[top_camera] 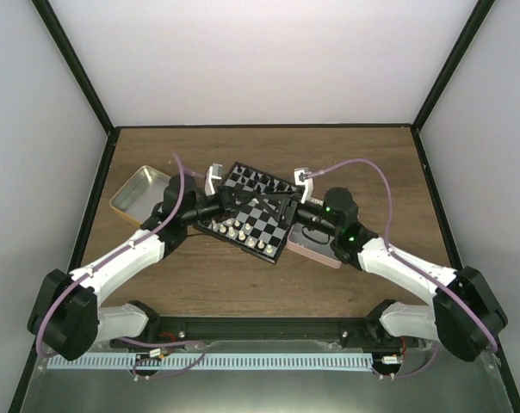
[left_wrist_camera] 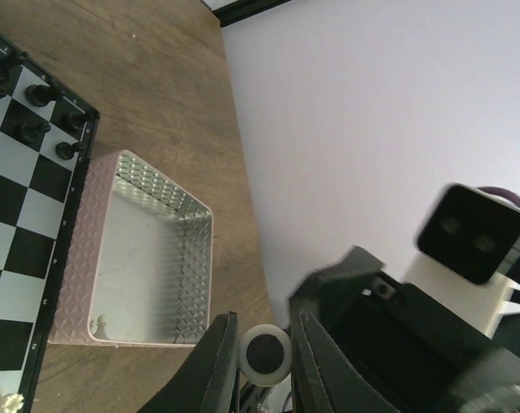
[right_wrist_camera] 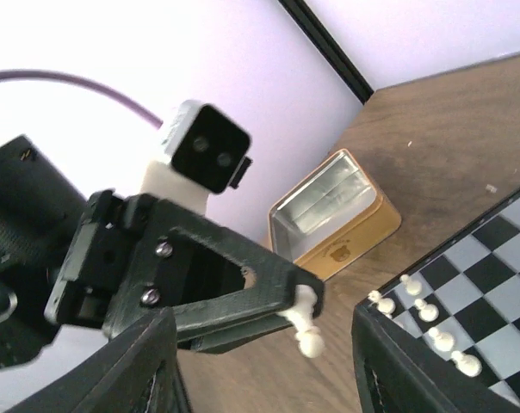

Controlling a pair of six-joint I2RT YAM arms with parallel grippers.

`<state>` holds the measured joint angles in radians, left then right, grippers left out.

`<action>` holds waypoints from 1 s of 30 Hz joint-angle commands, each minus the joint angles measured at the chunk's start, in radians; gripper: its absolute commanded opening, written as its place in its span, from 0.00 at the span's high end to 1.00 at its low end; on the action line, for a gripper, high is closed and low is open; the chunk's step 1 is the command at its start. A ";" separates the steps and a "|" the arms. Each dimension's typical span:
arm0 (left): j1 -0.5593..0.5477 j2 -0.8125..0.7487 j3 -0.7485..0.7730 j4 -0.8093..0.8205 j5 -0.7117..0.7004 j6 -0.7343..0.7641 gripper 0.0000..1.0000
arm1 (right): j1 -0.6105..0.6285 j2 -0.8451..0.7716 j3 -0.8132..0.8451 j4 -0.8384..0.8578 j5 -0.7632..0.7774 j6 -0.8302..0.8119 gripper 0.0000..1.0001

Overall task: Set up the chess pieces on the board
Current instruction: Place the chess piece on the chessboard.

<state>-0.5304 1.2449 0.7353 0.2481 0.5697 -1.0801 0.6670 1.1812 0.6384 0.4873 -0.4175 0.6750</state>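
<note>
Chess pieces [top_camera: 245, 232] are partly set out on the board [top_camera: 269, 215] at the centre of the overhead view, with cream-white ones along its lower edge and black pieces [top_camera: 262, 182] along its upper edge. One cream-white piece [right_wrist_camera: 308, 327] is off the board, pinched at the tip of the left gripper [left_wrist_camera: 265, 340], whose fingers [left_wrist_camera: 217, 366] are closed on it just above the board. Its round base faces the left wrist camera. The right gripper [right_wrist_camera: 260, 361] hangs close opposite, fingers spread wide with nothing between them. A single white pawn [left_wrist_camera: 101, 325] lies in the pink tray [left_wrist_camera: 79, 249] just beside the board. The yellow-sided tin [top_camera: 144, 194] sits at upper left on the counter [top_camera: 200, 280].

The step in hand, as judged, is handing the held piece over to the right gripper. The right gripper should close on the piece's free end first, before the left lets go. The piece seems to point head-outward, so it likely needs turning base-down before descent. The later approach to the board should come straight down over a free square's middle, with release only once the base rests flat. Neighbouring pieces stand close and would tip at a graze.
</note>
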 commanded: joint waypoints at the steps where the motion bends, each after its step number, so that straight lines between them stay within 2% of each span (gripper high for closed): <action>1: 0.009 -0.031 -0.010 0.051 0.022 -0.050 0.89 | -0.026 0.061 0.018 0.119 -0.098 0.245 0.45; 7: 0.012 -0.035 -0.017 0.094 0.035 -0.093 0.89 | -0.025 0.090 -0.027 0.253 -0.138 0.354 0.52; 12: 0.015 -0.033 -0.019 0.118 0.048 -0.114 0.89 | -0.026 0.128 -0.041 0.365 -0.182 0.422 0.63; 23: 0.018 -0.038 -0.025 0.135 0.059 -0.131 0.89 | -0.026 0.142 -0.031 0.373 -0.155 0.429 0.66; 30: 0.018 -0.038 -0.038 0.185 0.078 -0.156 0.88 | -0.026 0.140 -0.020 0.387 -0.086 0.434 0.70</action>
<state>-0.5167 1.2255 0.7155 0.3767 0.6231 -1.2175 0.6399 1.3182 0.5880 0.8280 -0.5484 1.1053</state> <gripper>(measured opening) 0.151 0.312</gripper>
